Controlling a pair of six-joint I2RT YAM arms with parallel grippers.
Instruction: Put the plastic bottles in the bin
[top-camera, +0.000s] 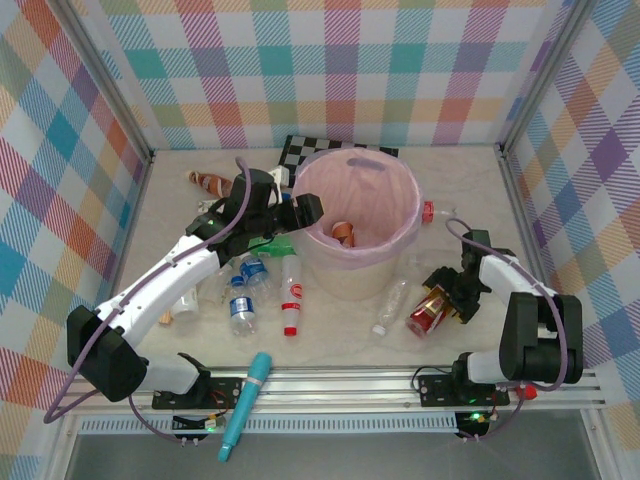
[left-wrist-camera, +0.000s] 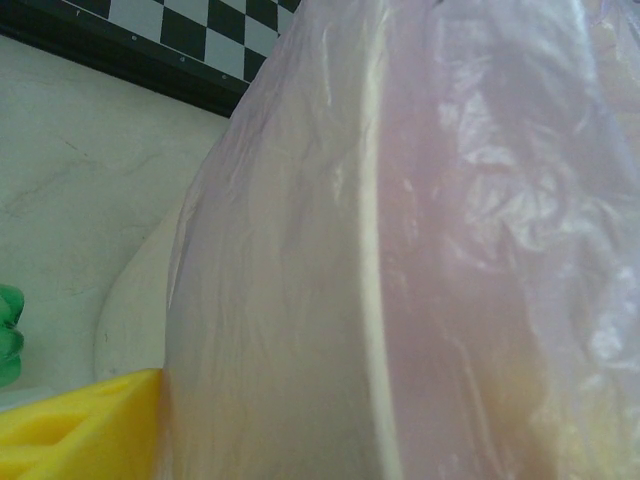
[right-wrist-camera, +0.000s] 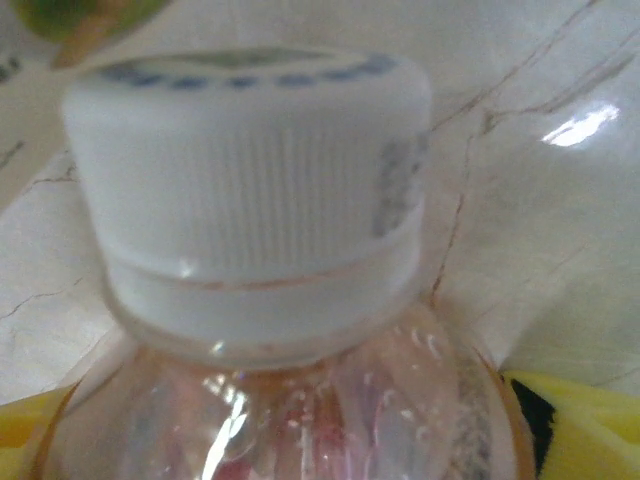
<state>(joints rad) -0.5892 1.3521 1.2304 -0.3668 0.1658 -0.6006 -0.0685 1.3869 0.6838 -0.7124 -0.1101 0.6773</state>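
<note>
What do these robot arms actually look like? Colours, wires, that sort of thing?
The left arm and right arm are both white tubes joined by chunky black joints, each trailed by a loose lilac cable. The left gripper and right gripper are black, with bright yellow fingers. Small green lights glow at the bases.

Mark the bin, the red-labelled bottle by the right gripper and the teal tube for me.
bin (top-camera: 345, 282), top view, front wall.
red-labelled bottle (top-camera: 426, 316), top view, on its red label.
teal tube (top-camera: 246, 402), top view, middle of its body.
</note>
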